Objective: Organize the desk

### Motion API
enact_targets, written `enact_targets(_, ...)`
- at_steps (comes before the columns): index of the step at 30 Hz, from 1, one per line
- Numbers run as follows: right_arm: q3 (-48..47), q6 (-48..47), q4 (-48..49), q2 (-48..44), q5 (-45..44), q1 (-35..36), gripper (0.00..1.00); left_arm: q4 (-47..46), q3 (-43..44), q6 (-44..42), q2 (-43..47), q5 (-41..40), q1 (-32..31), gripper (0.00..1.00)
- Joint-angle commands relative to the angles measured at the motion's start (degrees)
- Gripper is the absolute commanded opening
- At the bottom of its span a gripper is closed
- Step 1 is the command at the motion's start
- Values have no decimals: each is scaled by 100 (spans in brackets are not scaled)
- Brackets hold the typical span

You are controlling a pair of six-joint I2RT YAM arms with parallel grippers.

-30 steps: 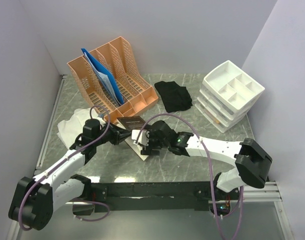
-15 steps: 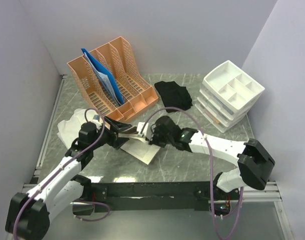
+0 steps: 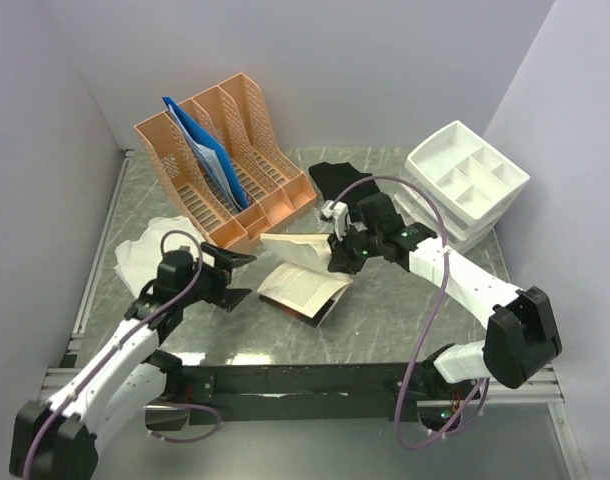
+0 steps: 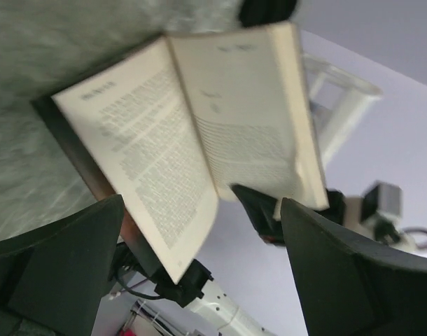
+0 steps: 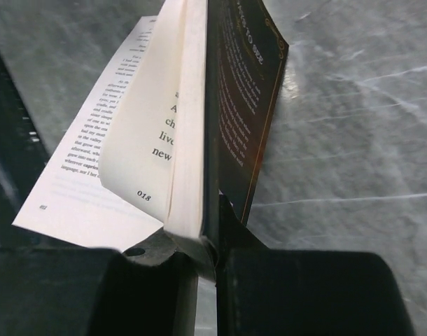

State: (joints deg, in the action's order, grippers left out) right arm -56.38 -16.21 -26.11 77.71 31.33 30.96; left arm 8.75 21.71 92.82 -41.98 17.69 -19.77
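A paperback book (image 3: 303, 278) hangs fallen open above the grey-green marble desk (image 3: 395, 310), its lower half clear of the surface. My right gripper (image 3: 338, 256) is shut on the raised half. In the right wrist view the dark cover and a block of pages (image 5: 199, 105) are pinched between the fingers of that gripper (image 5: 213, 241). My left gripper (image 3: 232, 276) stands open just left of the book and touches nothing. The left wrist view shows the open printed pages (image 4: 192, 126) beyond the wide-apart fingers of the left gripper (image 4: 199, 280).
An orange file rack (image 3: 225, 160) holding a blue folder (image 3: 207, 150) stands at the back left. A black cloth (image 3: 347, 190) lies at the back centre, with a white drawer unit (image 3: 463, 190) at the back right. A white cloth (image 3: 145, 248) lies at the left. A black rail (image 3: 305, 380) runs along the near edge.
My left gripper opened, let go of the book and drew back left. My right gripper shut on the cover and pages and lifted them toward the back right, so the book fell open.
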Motion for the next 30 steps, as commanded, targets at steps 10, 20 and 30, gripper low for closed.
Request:
enact_targets(10, -866, 1612, 62, 341, 1692, -1109, 0, 628, 1476, -80, -2104, 208, -624, 100)
enact_targets(20, -971, 2270, 237, 394, 2078, -1619, 0, -436, 922, 456, -1664, 41, -782, 100)
enact_targets(30, -928, 2842, 492, 570, 2491, -1672, 0, -559, 1335, 571, -1902, -450, -976, 99)
